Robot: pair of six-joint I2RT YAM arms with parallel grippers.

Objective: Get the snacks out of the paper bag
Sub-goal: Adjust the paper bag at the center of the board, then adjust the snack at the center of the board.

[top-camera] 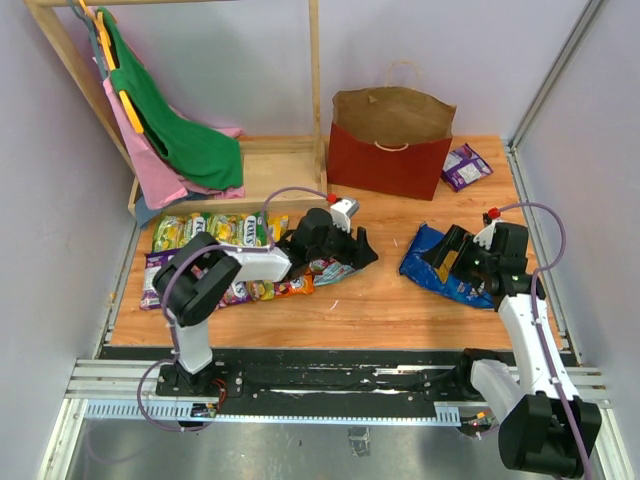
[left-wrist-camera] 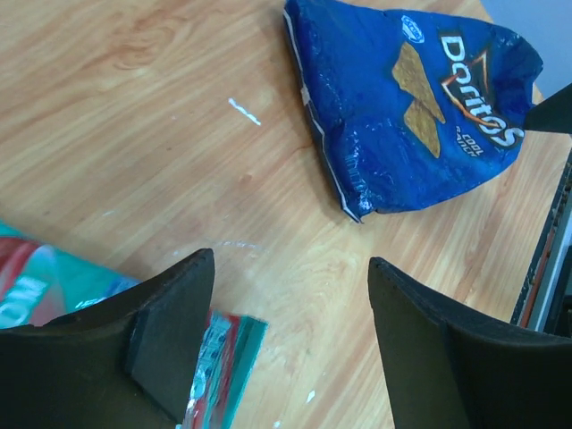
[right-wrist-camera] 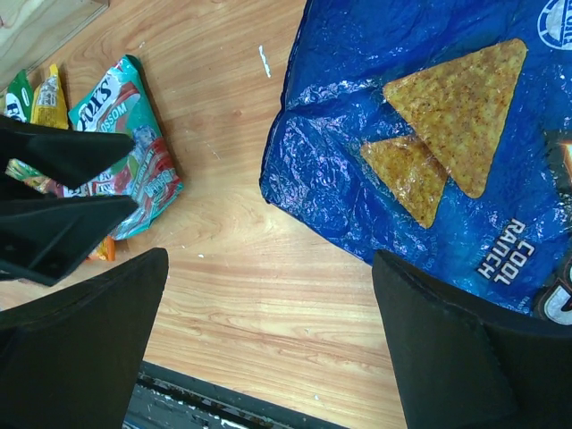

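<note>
The dark red and brown paper bag stands upright at the back centre, and its inside is hidden. A row of small candy packets lies at the left. A purple packet lies right of the bag. My left gripper is open and empty, low over the table, with a teal packet beside its left finger. The blue Doritos bag lies flat at the right. My right gripper is open and empty over the Doritos bag's near edge. The teal packet also shows there.
A wooden rack with green and pink cloths on hangers stands at the back left. Its wooden base lies beside the paper bag. Grey walls close in both sides. A metal rail runs along the near edge.
</note>
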